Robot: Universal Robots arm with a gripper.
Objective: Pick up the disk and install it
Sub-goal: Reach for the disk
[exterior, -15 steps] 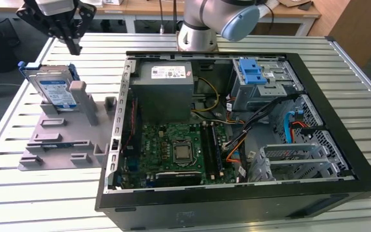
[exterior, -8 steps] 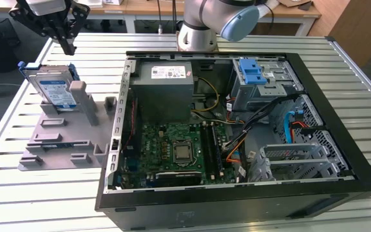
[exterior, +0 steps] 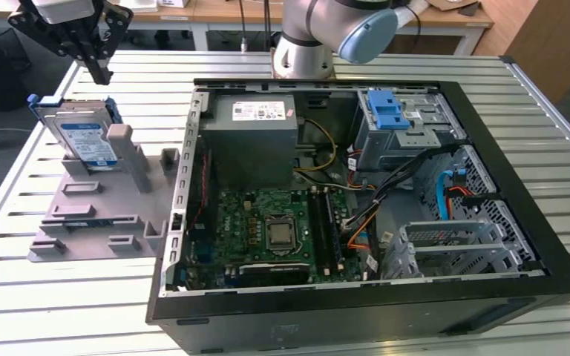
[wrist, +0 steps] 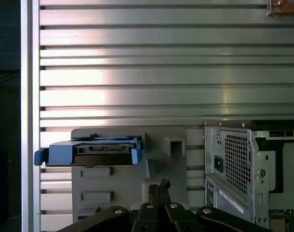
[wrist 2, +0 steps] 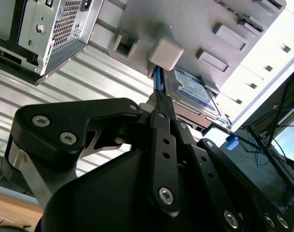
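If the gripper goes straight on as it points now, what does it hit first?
Probably the disk, at its blue-framed top edge, standing in the grey holder. Depth is unclear, so the gripper might meet the holder beside it instead.

The disk (exterior: 80, 139) is a flat silver box with a blue and white label and a blue plastic frame round its edges. It stands on its edge, leaning back a little, in the grey stand (exterior: 97, 215). In the exterior view it is at ten o'clock from the open computer case (exterior: 364, 319), label facing six o'clock.
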